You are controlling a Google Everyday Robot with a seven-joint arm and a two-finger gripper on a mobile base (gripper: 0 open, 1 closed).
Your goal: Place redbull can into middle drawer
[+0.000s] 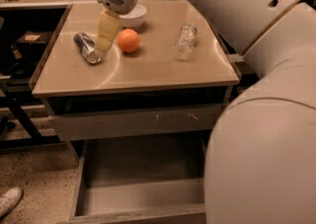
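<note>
Now | my hand [104,45] is above and beside redbull can [88,48], lying on counter [148,72], to grasp it | grip: cannot tell | middle drawer [140,168] open below, ready to receive

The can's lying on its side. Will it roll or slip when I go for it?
Probably rolls: the can lies sideways on the glossy tabletop. Its shiny metal looks slippery. The end effector hangs between it and the orange; a nudge might send it off.
</note>
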